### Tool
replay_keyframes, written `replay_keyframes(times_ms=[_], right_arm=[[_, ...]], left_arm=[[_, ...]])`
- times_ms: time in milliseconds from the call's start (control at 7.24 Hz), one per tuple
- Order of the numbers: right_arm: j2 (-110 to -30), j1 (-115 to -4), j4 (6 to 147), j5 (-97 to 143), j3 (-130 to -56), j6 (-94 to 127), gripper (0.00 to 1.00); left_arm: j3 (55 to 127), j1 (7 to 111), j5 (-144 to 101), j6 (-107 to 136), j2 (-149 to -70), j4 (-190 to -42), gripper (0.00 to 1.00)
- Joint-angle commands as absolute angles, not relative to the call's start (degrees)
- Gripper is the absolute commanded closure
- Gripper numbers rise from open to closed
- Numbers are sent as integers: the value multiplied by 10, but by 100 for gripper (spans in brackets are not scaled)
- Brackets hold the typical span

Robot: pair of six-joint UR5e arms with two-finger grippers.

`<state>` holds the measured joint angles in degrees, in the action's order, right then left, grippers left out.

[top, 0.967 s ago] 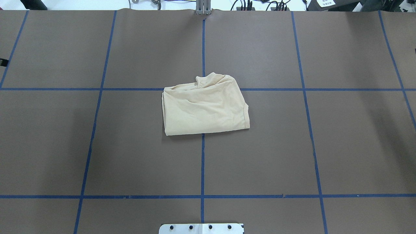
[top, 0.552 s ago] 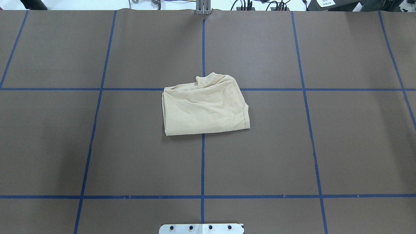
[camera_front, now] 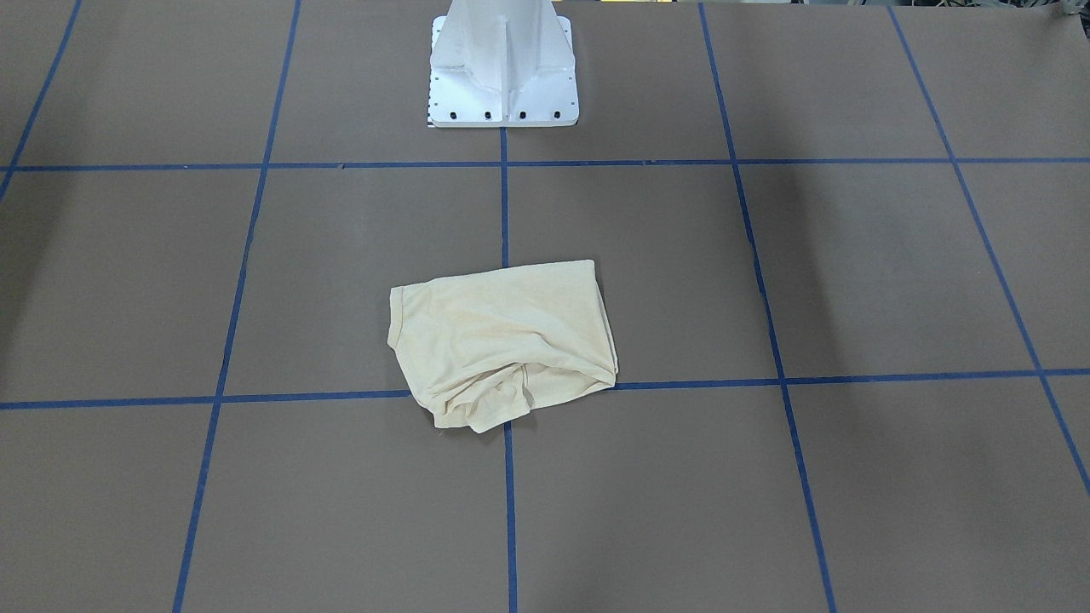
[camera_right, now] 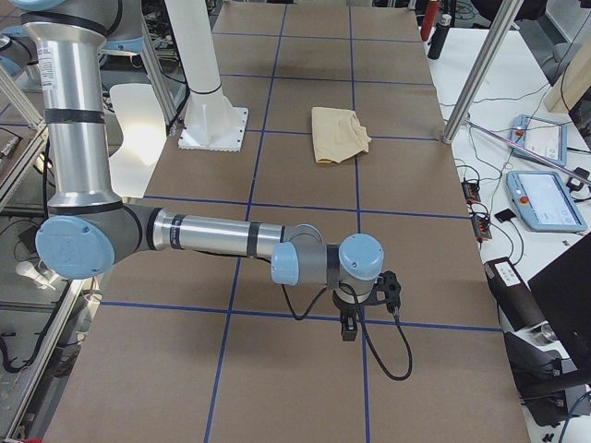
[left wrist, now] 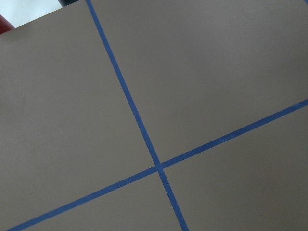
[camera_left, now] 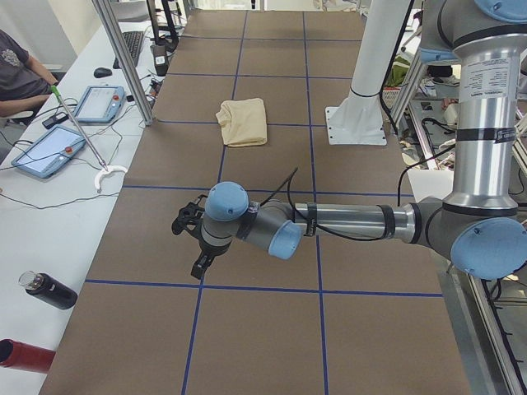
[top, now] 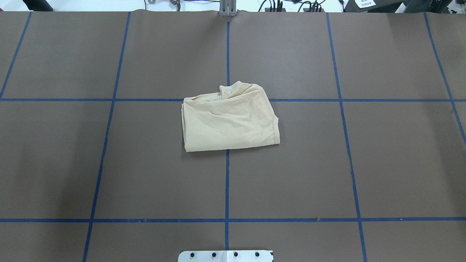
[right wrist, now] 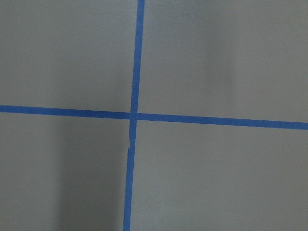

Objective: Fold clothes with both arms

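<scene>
front-facing view: the shirt [camera_front: 502, 336] lies as a compact folded bundle mid-worktop [camera_front: 766, 255], bunched at its 6 o'clock edge. the folding looks essentially done, with only tidying left.

overhead: nothing touches it.

left side view: the left gripper [camera_left: 198, 251] hangs at 7 o'clock, well apart from the shirt.

right side view: the right gripper [camera_right: 355, 318] hangs at 6 o'clock, also well apart. both are open.

Counts. Shirt [top: 229, 122]: 1, well apart from the left gripper [camera_left: 200, 265]. Arms: 2, left arm [camera_left: 346, 222] and right arm [camera_right: 212, 238]. White pedestal [camera_front: 502, 64]: 1. Tablets [camera_left: 45, 151]: 2. Bottles: 2, black bottle [camera_left: 49, 290] and red bottle [camera_left: 16, 354], both out beyond that gripper. Operator [camera_left: 20, 70]: 1.
</scene>
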<state>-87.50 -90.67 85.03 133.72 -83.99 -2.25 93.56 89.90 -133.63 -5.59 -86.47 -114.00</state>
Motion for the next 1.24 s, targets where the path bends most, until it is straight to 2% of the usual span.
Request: replay_keyframes(times_ms=[0, 552, 691, 967, 1105], right_arm=[[-877, -906, 852, 1343, -837, -14, 0], [-878, -908, 860, 1352, -848, -16, 0], [-875, -907, 871, 1352, -864, -12, 0], [-847, -892, 987, 1351, -934, 53, 0], [-852, -882, 985, 1353, -940, 102, 0]], left_arm=[[945, 903, -1340, -53, -851, -1144, 0], [961, 911, -1344, -51, -856, -1091, 0], [966, 911, -1345, -50, -855, -1080, 0], [1018, 911, -1361, 36, -851, -1043, 0], [1015, 910, -1366, 35, -849, -1048, 0]])
